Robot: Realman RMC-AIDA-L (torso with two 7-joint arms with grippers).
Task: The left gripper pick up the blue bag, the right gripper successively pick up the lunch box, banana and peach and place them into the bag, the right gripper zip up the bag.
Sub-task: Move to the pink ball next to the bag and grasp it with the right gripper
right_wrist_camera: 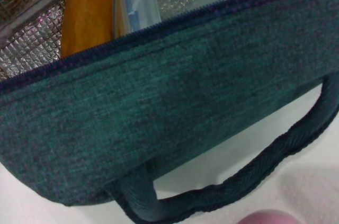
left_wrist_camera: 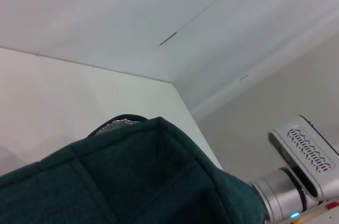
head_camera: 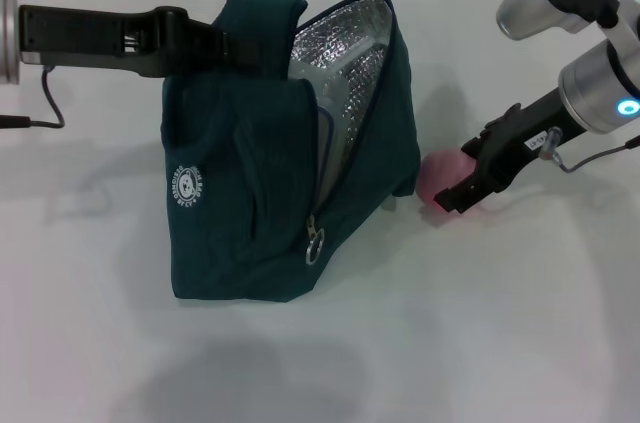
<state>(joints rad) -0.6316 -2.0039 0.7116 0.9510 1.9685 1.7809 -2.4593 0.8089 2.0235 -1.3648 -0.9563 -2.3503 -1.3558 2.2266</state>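
Observation:
The blue bag [head_camera: 250,213] stands open on the white table, its silver lining [head_camera: 340,53] showing. My left gripper [head_camera: 222,43] reaches in from the left and is shut on the fabric at the bag's top. The right wrist view looks into the bag, where the banana [right_wrist_camera: 87,12] and the lunch box [right_wrist_camera: 139,1] lie, with a loop handle [right_wrist_camera: 254,176] below them. The pink peach [head_camera: 436,178] rests on the table just right of the bag. My right gripper [head_camera: 458,178] is low against the peach's right side and partly covers it. The peach [right_wrist_camera: 270,217] barely shows in the right wrist view.
The bag's ring zip pull [head_camera: 314,243] hangs at the lower front beside a round white logo [head_camera: 186,188]. A cable [head_camera: 45,103] hangs from my left arm at far left. In the left wrist view I see bag fabric [left_wrist_camera: 132,181] and my right arm [left_wrist_camera: 296,181] beyond it.

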